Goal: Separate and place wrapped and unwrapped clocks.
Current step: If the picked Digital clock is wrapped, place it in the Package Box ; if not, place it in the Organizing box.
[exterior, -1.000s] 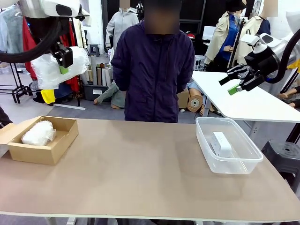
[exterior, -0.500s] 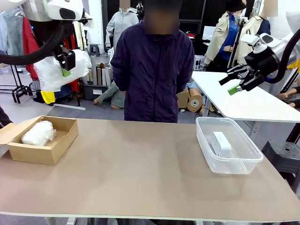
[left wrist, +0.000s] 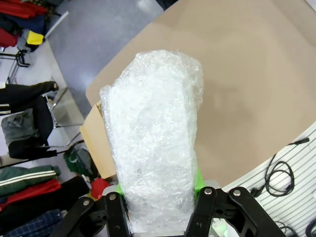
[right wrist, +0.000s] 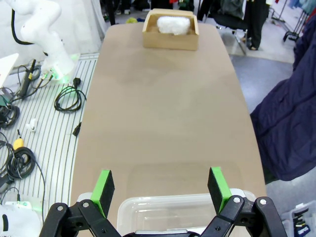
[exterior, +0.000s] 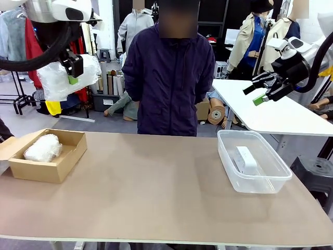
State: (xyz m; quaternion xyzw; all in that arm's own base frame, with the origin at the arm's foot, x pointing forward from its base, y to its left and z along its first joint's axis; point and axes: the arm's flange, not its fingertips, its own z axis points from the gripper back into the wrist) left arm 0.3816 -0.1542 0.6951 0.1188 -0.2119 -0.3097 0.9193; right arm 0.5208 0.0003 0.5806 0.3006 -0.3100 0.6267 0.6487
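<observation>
My left gripper (exterior: 73,72) hangs high above the table's left end, shut on a bubble-wrapped clock (exterior: 58,79); in the left wrist view that wrapped bundle (left wrist: 153,143) stands up between the fingers. A second wrapped clock (exterior: 42,148) lies in the brown cardboard box (exterior: 70,156) at the left, also seen far off as a white bundle (right wrist: 173,23). The bare white clock (exterior: 246,159) rests inside the clear plastic tub (exterior: 263,183) on the right. My right gripper (exterior: 255,95) is raised above the tub, open and holding nothing, its green pads (right wrist: 104,186) wide apart.
A person in a dark jacket (exterior: 169,73) stands at the far side of the table, hands out of sight. A white table (exterior: 270,114) stands behind on the right. The brown tabletop (exterior: 151,187) between box and tub is bare.
The left gripper with its wrapped clock has hardly shifted and is moving slowly now. The right arm has not moved.
</observation>
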